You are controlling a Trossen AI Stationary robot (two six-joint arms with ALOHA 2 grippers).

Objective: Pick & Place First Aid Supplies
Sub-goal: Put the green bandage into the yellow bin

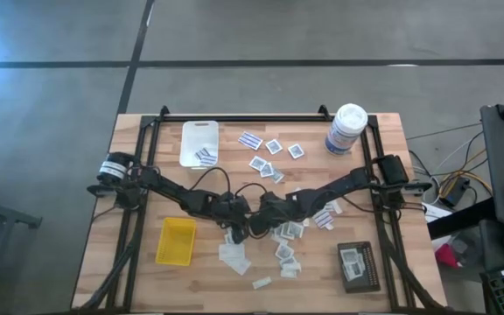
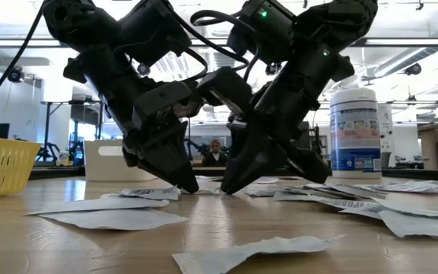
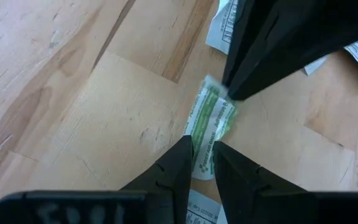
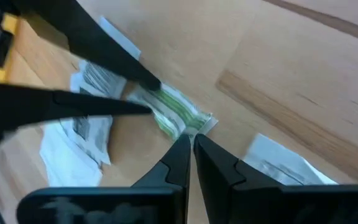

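A small narrow green-and-white packet (image 3: 209, 121), one of the first aid supplies, lies on the wooden table at its middle. My left gripper (image 3: 201, 155) and my right gripper (image 4: 191, 142) meet tip to tip over it, one at each end, the right one shut on it, the left one part open. In the low view the left gripper (image 2: 188, 187) and the right gripper (image 2: 226, 189) slant down with their tips at the table top. In the high view the two grippers (image 1: 239, 229) (image 1: 259, 226) hide the packet. More packets (image 1: 285, 252) lie spread about them. My left gripper, part open, has one short end of the packet (image 3: 201, 167) between its two fingers, slanting down from the table's left. The fingers lie along the packet, which is down at the table top. My right gripper pinches the opposite short end (image 4: 201, 123) between its two fingers, slanting down from the table's right, with its fingers along the packet. Between the two grippers the packet looks creased.
A white tray (image 1: 199, 133) holding packets sits at the far left, a yellow tray (image 1: 175, 241) near left and a black tray (image 1: 358, 266) near right. A tall white canister (image 1: 346, 129) stands far right. Loose packets (image 1: 269, 163) lie beyond the grippers.
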